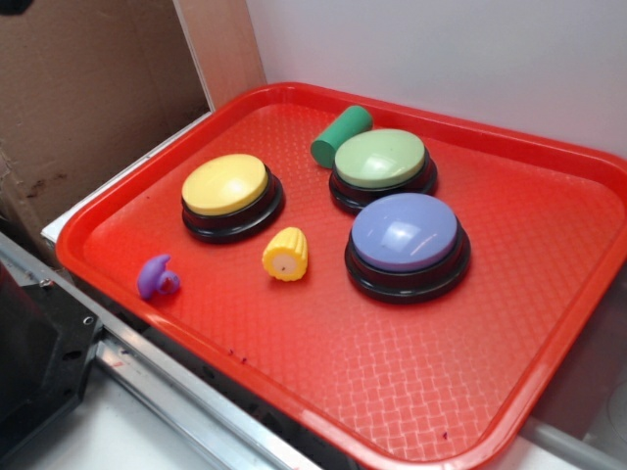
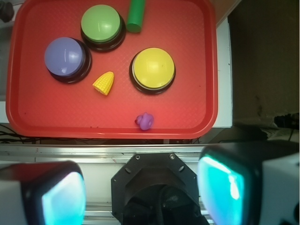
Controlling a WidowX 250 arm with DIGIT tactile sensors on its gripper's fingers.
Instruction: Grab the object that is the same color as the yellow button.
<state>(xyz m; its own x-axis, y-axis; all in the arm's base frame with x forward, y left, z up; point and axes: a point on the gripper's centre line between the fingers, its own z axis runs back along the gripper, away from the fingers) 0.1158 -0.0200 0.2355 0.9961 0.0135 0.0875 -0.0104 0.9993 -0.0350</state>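
Wrist view: red tray (image 2: 208, 70), yellow button (image 2: 152, 69), then yellow ridged corn-cob toy (image 2: 103, 83) lying between yellow and purple button (image 2: 64, 56). Gripper (image 2: 140, 190) spread wide, empty, off the tray, well apart from toy.

Three dome buttons are set on a tray (image 1: 549, 343), seen from the exterior view. The left button (image 1: 229, 195) is placed apart from the rear button (image 1: 382, 168), with the third button (image 1: 406, 243) just in front of the latter. A cylinder (image 1: 340, 135) is laid against the rear button's left side. The ridged toy (image 1: 286, 255) is found between the left and front buttons, and a small toy (image 1: 157, 278) near the tray's front-left rim.
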